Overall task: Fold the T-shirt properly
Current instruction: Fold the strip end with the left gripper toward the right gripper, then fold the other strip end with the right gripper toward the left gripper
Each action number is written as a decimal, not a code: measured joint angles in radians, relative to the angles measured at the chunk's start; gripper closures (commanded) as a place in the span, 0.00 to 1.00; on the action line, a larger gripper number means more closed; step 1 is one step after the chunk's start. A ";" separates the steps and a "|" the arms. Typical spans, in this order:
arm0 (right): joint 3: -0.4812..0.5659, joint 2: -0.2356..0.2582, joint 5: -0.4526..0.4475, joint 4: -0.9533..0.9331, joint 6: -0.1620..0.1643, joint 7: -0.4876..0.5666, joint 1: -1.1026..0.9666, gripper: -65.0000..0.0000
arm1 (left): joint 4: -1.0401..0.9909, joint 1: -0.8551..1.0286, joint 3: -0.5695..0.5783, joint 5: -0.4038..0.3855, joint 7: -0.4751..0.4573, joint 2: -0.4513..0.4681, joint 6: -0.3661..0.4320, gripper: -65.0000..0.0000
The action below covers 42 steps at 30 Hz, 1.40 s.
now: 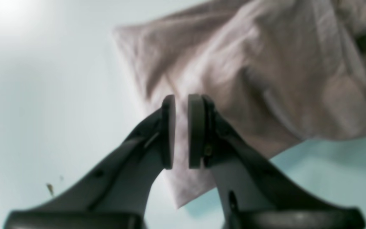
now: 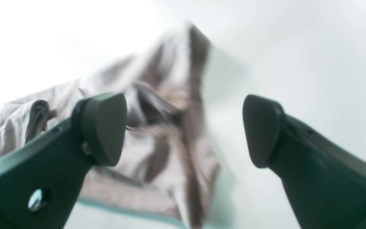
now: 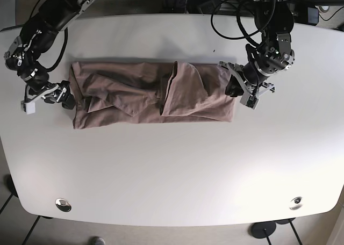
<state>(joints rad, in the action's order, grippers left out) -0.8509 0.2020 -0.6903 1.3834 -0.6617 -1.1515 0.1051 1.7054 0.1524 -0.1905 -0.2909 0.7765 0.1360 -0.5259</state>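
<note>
The T-shirt (image 3: 153, 94) lies flat on the white bench (image 3: 172, 170), drawn out into a long band running left to right in the base view, with one end layer already turned in toward the middle. The fabric is a pale brownish pink and is judged to be light, thin and limp: creases and soft ridges are seen across the whole surface, so it is expected to sag and drag when lifted and to hold no shape of its own. It is not fragile and not slippery, but a single layer is easily pinched apart from the layer beneath.

The left tool (image 1: 181, 130) is held at the end edge of the band, over cloth; its pads are nearly together with a narrow gap between them, and no fabric is seen clamped in that gap. The right tool (image 2: 184, 130) is spread wide and empty at the opposite end, just beside the bunched edge.

A hold is best taken at the end corners or along a hemmed edge, where both layers can be pinched together, and not in the loose middle.

No brand, label or legible writing is seen on the garment or the bench.
</note>
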 measured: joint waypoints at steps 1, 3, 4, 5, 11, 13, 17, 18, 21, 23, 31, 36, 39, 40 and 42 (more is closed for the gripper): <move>0.000 0.016 -0.018 -0.043 0.001 0.010 -0.002 0.18 | -0.034 0.001 -0.018 0.003 0.000 0.001 -0.010 0.95; 0.002 0.035 -0.043 -0.122 -0.001 0.041 -0.005 0.18 | -0.095 -0.006 -0.042 0.004 0.008 0.003 -0.014 0.95; 0.005 0.036 -0.043 -0.140 -0.001 0.042 -0.007 0.18 | -0.103 -0.016 -0.045 0.003 0.002 0.003 -0.014 0.95; 0.011 0.033 -0.044 -0.149 -0.001 0.045 -0.024 0.18 | -0.107 -0.027 -0.053 0.002 0.000 0.000 -0.014 0.95; 0.130 -0.046 -0.078 -0.141 -0.016 0.088 -0.046 0.18 | -0.107 -0.025 -0.058 0.003 0.000 0.001 -0.014 0.95; 0.174 -0.066 -0.096 -0.141 -0.016 0.124 -0.050 0.18 | -0.107 -0.025 -0.059 0.003 0.000 0.000 -0.014 0.95; 0.218 -0.061 -0.072 -0.142 -0.009 0.149 -0.051 0.49 | -0.107 -0.025 -0.060 0.003 0.000 0.000 -0.014 0.95; 0.220 -0.063 -0.054 -0.149 0.001 0.157 -0.053 0.74 | -0.107 -0.025 -0.060 0.003 0.000 0.000 -0.014 0.95; 0.223 -0.063 -0.042 -0.154 0.006 0.153 -0.057 0.94 | -0.107 -0.025 -0.065 0.003 0.000 -0.012 -0.014 0.95; 0.224 -0.061 -0.039 -0.137 0.006 0.153 -0.055 0.97 | -0.107 -0.024 -0.066 0.003 0.000 -0.025 -0.014 0.95; 0.333 -0.039 -0.040 0.356 0.165 0.142 -0.185 0.98 | -0.107 -0.028 -0.053 0.003 0.005 -0.086 -0.014 0.95; 0.507 -0.078 -0.050 0.562 0.230 0.145 -0.225 0.97 | -0.114 -0.031 -0.001 0.011 0.005 -0.131 -0.007 0.95; 0.605 -0.143 -0.046 0.566 0.236 0.145 -0.223 0.97 | -0.119 -0.042 0.039 0.010 0.004 -0.138 -0.010 0.95; 0.637 -0.159 -0.047 0.566 0.236 0.141 -0.220 0.97 | -0.121 -0.045 0.039 0.010 0.004 -0.135 -0.010 0.95; 0.686 -0.185 -0.039 0.557 0.236 0.134 -0.198 0.97 | -0.133 -0.047 0.039 0.011 0.003 -0.135 -0.010 0.95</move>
<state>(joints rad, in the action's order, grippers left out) -0.1650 0.0166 -0.7292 1.9404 -0.4259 -1.0172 -0.0925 1.5723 0.1059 -0.1520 -0.2802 0.7799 0.0006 -0.5354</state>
